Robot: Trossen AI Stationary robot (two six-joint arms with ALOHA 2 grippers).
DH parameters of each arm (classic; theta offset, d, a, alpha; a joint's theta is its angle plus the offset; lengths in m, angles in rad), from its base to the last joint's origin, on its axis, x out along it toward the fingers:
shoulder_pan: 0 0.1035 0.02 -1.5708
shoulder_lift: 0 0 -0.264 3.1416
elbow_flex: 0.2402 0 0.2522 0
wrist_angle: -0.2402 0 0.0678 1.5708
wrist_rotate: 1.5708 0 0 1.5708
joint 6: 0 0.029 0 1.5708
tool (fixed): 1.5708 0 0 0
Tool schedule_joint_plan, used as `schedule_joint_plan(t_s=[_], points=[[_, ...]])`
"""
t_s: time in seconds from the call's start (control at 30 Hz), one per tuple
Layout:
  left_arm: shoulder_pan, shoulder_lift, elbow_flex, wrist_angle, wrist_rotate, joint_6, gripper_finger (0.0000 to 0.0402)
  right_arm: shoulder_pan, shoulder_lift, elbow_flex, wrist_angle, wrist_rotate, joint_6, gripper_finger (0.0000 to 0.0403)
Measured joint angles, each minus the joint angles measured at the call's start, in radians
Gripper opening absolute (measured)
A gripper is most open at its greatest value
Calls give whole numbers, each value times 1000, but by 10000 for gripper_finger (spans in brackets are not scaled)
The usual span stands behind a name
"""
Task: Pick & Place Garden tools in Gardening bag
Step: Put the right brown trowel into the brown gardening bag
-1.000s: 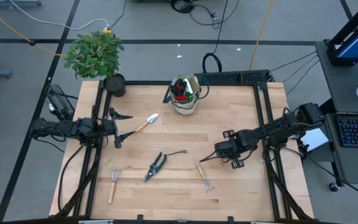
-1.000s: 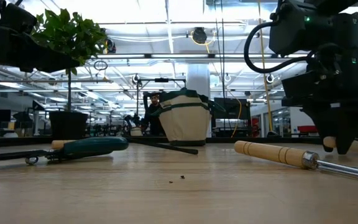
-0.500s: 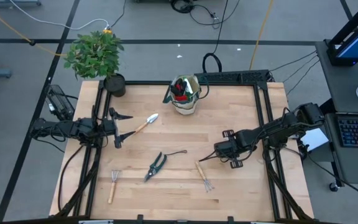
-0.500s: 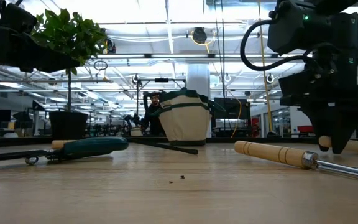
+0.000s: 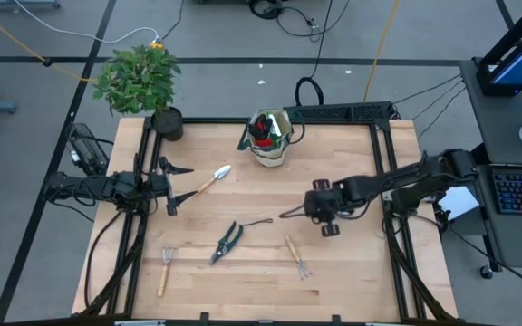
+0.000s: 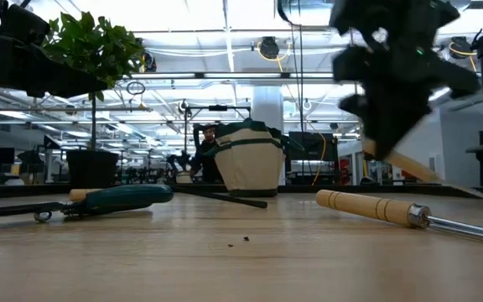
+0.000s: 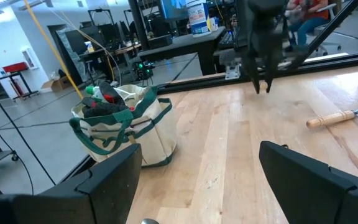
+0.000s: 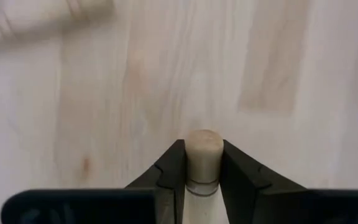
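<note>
Right gripper [image 5: 323,210] is over the table's middle-right, clamped on a wood-handled tool [image 8: 204,155]; in the right wrist view the rounded handle end sits pinched between the two dark fingers [image 8: 169,171]; in the low view the handle [image 6: 409,164] hangs tilted below the blurred gripper [image 6: 392,92], clear of the table [image 6: 241,252]; its head cannot be made out clearly in any view, though a thin dark line runs leftward from the gripper in the high view.

Left gripper [image 5: 172,188] waits at the table's left edge, fingers spread with nothing between them; a trowel [image 5: 212,177] lies just beside it, long axis diagonal, silver blade toward the far right, handle toward the gripper.

Pruning shears [image 5: 227,241] lie near centre, diagonal, blades toward the near left; a small rake [image 5: 165,268] lies near the front left, tines toward the far side; a second rake [image 5: 296,257] lies front of centre, tines toward the near right.

Gardening bag [image 5: 270,138] stands upright at the far middle edge, red and dark items showing inside; its contents are too small to identify; the potted plant [image 5: 143,83] stands at the far left corner.
</note>
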Motion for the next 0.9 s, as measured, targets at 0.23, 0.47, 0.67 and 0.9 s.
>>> schedule_joint_plan(t_s=[0.23,0.47,0.67,0.9], points=[[0,0,0,0,-1,0,333,-98,-28,85,157,-96,-9,63],[0,0,0,0,-1,0,333,-217,-27,112,452,-240,54,63],[0,0,0,0,-1,0,333,-317,-27,112,712,-243,130,63],[0,0,0,0,-1,0,333,-427,-27,112,1024,-221,160,63]])
